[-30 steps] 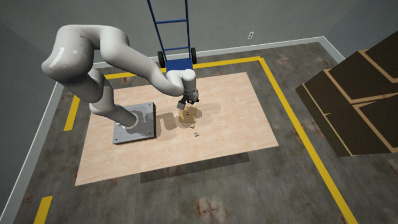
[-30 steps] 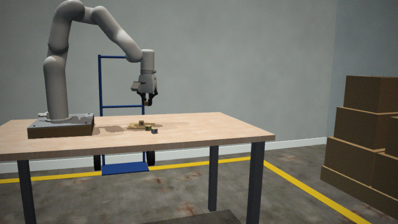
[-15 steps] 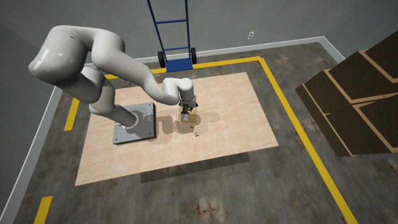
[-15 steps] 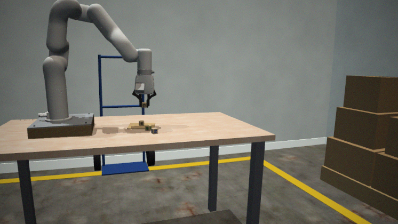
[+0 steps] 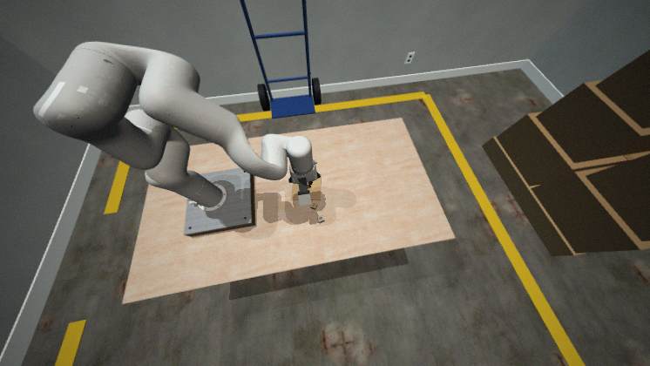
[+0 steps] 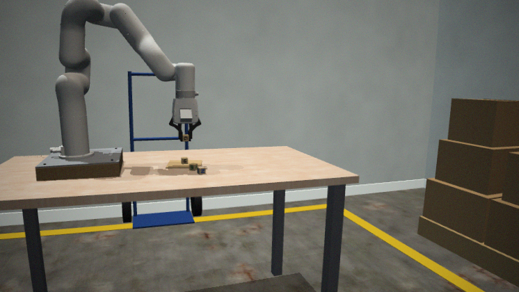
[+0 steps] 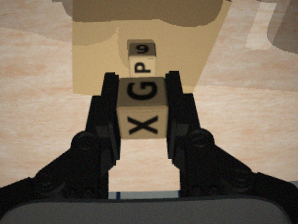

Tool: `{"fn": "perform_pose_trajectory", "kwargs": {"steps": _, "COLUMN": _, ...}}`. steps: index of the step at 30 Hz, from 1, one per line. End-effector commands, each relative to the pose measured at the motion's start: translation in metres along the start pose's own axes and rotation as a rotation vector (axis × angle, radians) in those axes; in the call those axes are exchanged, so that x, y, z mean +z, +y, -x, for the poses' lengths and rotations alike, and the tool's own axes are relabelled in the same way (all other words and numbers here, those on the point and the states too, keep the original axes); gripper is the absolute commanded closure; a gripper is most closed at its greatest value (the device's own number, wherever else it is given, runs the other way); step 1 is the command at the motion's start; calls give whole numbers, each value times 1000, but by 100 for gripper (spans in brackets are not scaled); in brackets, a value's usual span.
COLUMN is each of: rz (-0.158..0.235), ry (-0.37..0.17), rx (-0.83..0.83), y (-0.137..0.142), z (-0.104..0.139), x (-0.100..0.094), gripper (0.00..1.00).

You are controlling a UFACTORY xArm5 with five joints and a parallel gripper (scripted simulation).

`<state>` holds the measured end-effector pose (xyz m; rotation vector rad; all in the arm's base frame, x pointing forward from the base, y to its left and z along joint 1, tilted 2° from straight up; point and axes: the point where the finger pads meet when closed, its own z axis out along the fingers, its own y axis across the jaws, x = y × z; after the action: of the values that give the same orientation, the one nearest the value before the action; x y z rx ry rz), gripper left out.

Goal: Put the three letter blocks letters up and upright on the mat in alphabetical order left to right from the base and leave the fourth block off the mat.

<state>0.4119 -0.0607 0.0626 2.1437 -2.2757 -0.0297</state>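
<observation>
we hold one lettered block (image 6: 185, 138) (image 7: 142, 110) pinched between the two fingers of our gripper (image 5: 304, 186) (image 6: 186, 138) (image 7: 142, 90), up in the air above the tan mat (image 5: 314, 182) (image 6: 172, 164) (image 7: 95, 65). the two faces we see in the wrist view read x and g, the x nearer the palm. beyond it in that view, a second block (image 6: 184, 160) (image 7: 142, 59) sits on the mat, showing a p and what looks like a 9 or a 6. a green-marked block (image 5: 314, 206) (image 6: 193, 167) lies by the mat's edge; we cannot tell whether it touches the mat. the blue-marked block (image 5: 321, 219) (image 6: 201, 170) lies off the mat, on the wooden table (image 5: 373, 159) (image 6: 254, 163), near the green-marked one. our mat lies flat on the table.

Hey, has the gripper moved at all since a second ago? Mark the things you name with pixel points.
Yes. In the top view the gripper (image 5: 311, 185) (image 6: 185, 138) (image 7: 142, 90) has shifted away from the hand truck (image 5: 293, 106) (image 6: 163, 219), towards the table's near edge.
</observation>
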Motion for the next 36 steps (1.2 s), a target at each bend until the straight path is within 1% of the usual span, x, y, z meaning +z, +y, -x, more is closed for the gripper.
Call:
{"fn": "perform_pose_trajectory", "kwargs": {"steps": 1, "rz": -4, "ry": 0, "rx": -2, "y": -1, "z": 0, "x": -1, "gripper": 79}}
{"fn": "perform_pose_trajectory", "kwargs": {"steps": 13, "rz": -4, "ry": 0, "rx": -2, "y": -1, "z": 0, "x": -1, "gripper": 79}}
{"fn": "perform_pose_trajectory", "kwargs": {"steps": 18, "rz": -5, "ry": 0, "rx": -3, "y": -1, "z": 0, "x": 6, "gripper": 79}}
{"fn": "perform_pose_trajectory", "kwargs": {"steps": 22, "rz": -5, "ry": 0, "rx": -3, "y": -1, "z": 0, "x": 18, "gripper": 79}}
{"fn": "perform_pose_trajectory", "kwargs": {"steps": 27, "rz": -5, "ry": 0, "rx": -3, "y": -1, "z": -1, "x": 41, "gripper": 79}}
{"fn": "perform_pose_trajectory", "kwargs": {"steps": 29, "rz": -5, "ry": 0, "rx": -3, "y": -1, "z": -1, "x": 41, "gripper": 79}}
{"fn": "perform_pose_trajectory", "kwargs": {"steps": 36, "rz": -5, "ry": 0, "rx": -3, "y": -1, "z": -3, "x": 75, "gripper": 79}}
